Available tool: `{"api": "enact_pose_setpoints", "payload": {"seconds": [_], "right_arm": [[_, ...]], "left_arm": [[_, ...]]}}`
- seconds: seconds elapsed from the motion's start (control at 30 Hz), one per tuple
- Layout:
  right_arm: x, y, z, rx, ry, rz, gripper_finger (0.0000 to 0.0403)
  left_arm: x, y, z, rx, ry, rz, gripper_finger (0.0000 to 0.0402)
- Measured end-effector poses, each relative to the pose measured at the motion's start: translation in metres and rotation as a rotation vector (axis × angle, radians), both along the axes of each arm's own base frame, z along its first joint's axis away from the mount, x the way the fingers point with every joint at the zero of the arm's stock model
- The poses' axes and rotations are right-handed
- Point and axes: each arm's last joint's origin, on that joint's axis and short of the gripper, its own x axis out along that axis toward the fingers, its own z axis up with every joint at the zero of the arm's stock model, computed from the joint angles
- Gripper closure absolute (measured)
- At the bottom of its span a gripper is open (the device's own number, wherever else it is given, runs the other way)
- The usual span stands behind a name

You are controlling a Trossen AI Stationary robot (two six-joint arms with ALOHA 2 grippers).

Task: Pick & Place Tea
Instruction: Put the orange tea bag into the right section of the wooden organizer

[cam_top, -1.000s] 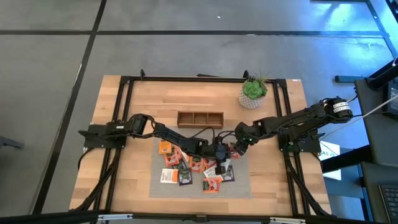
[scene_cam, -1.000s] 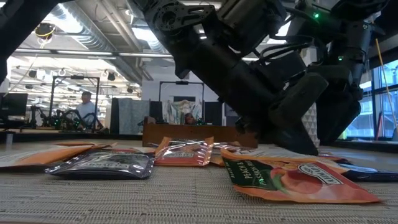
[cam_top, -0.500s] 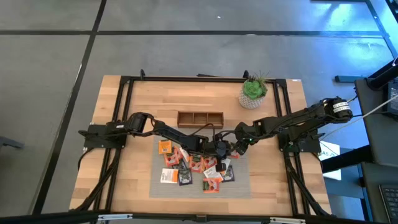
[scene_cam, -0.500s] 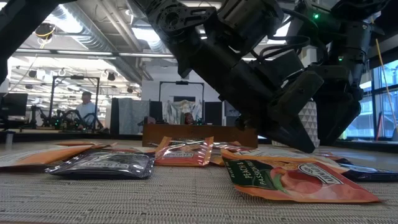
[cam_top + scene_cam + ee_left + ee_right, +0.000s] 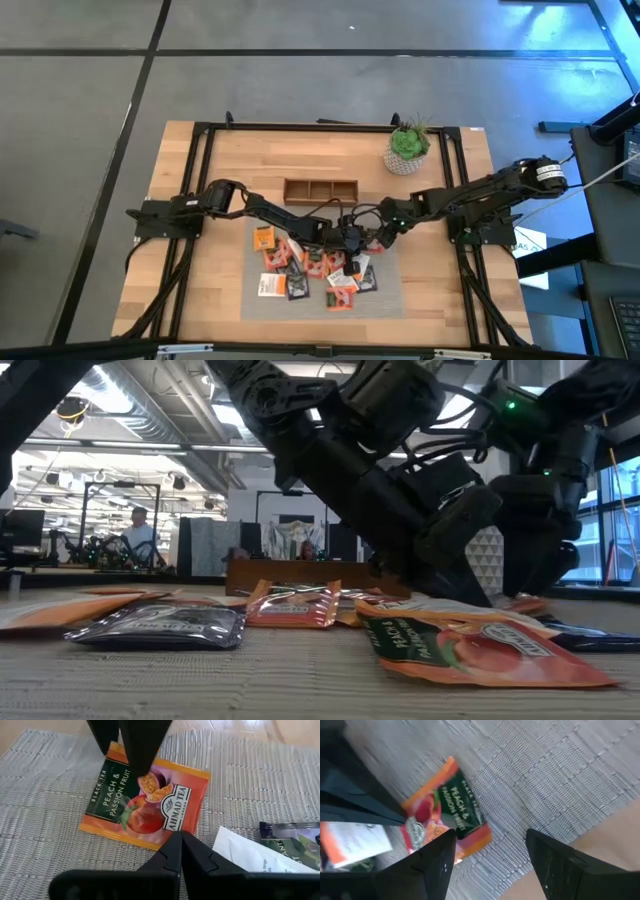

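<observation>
Moved: both claws have edged lower since a second ago.
Left claw (image 5: 345,238): fingers pressed together, gripping nothing, at the near edge of the peach sachet (image 5: 146,802).
Right claw (image 5: 377,238): spread wide, empty, over that sachet.
Tea sachets (image 5: 300,272): scattered on the woven mat (image 5: 388,296), on the surface (image 5: 220,300) below the tray.

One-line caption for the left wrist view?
Shut left gripper over a peach and passion fruit tea sachet on the woven mat.
</observation>
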Motion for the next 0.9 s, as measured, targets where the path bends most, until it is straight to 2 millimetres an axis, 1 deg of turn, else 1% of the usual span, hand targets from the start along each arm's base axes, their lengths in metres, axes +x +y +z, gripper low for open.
{"api": "enact_pose_setpoints", "payload": {"seconds": [0.2,0.43,0.57,0.73,0.9], "right_arm": [[0.008,-0.001,0.004,0.087,-0.085,0.026,0.0157],[0.006,-0.005,0.003,0.104,-0.061,0.012,0.0167],[0.005,-0.007,0.009,0.123,-0.084,0.009,0.0181],[0.004,-0.007,0.02,0.129,-0.14,0.021,0.0193],[0.004,-0.007,0.021,0.128,-0.145,0.023,0.0194]], "left_arm": [[0.0,0.002,-0.001,0.003,0.0,-0.003,0.0399],[0.0,0.002,-0.002,0.001,0.009,-0.007,0.0399],[-0.001,0.002,-0.003,-0.001,0.019,-0.012,0.0399],[-0.001,0.002,-0.004,-0.005,0.021,-0.016,0.0399],[-0.001,0.002,-0.004,-0.005,0.021,-0.017,0.0399]]}}
